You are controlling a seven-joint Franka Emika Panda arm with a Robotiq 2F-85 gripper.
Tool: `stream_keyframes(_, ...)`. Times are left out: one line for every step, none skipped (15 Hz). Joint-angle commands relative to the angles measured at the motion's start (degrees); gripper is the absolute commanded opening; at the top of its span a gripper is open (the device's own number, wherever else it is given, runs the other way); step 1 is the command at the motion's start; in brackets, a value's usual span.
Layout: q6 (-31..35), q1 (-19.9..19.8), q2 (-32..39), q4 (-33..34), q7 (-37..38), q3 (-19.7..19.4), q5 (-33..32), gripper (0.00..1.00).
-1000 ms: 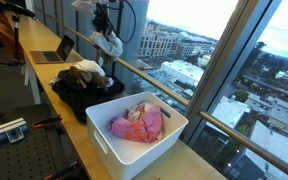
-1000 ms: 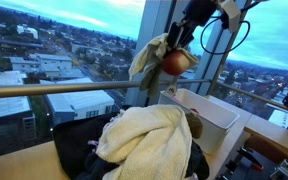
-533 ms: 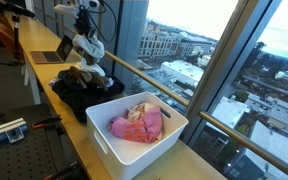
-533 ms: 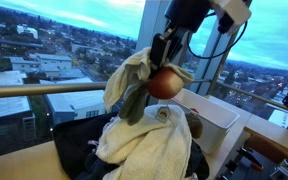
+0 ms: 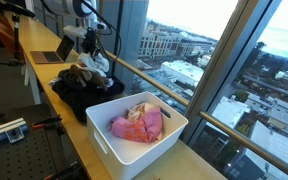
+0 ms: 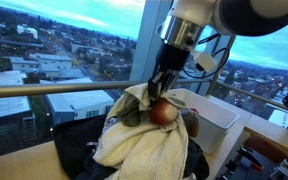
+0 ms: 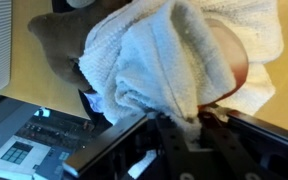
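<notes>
Lowered since a moment ago, the arm reaches steeply down, gripper (image 6: 159, 93) clamped on a pale towel (image 6: 131, 105) that now touches the clothes pile (image 6: 144, 150) on the table (image 5: 36, 72), near the white bin (image 5: 176, 128).

We see soft daylight pouring in through the window (image 5: 214, 50), and the room side is dimmer. In the wrist view we find the towel (image 7: 154, 60) blurred and pale.

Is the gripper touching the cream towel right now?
Touching. The wrist view shows the gripper closed on a fold of the cream towel, no gap between them.
</notes>
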Motion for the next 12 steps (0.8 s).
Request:
stream_keyframes(-1.0, 0.5, 5.2, 2.5, 0.4, -1.5, -1.1, 0.05)
stream_keyframes(-0.9, 0.6, 6.1, 2.4, 0.4, -1.8, -1.0, 0.05)
stream_keyframes(-0.7, 0.6, 6.9, 2.1, 0.4, -2.2, -0.9, 0.05)
stream_keyframes(-0.6, 0.5, 7.6, 1.8, 0.4, -2.5, -0.8, 0.05)
stream_keyframes(-0.5, 0.4, 8.0, 1.5, 0.3, -2.8, -0.6, 0.05)
stream_keyframes(-0.4, 0.3, 8.4, 1.2, 0.3, -3.1, -0.5, 0.05)
stream_keyframes(-0.4, 0.3, 8.7, 1.2, 0.3, -3.4, -0.6, 0.05)
stream_keyframes(-0.4, 0.5, 8.9, 1.1, 0.6, -3.6, -0.7, 0.05)
stream_keyframes(-0.4, 0.7, 9.0, 1.1, 1.0, -3.9, -1.0, 0.44)
stream_keyframes(-0.3, 0.9, 8.9, 1.0, 1.2, -4.0, -1.1, 0.46)
stream_keyframes(-0.4, 1.0, 8.7, 1.1, 1.3, -4.1, -1.1, 0.51)
stream_keyframes(-0.5, 1.0, 8.5, 1.2, 1.4, -4.0, -1.0, 0.58)
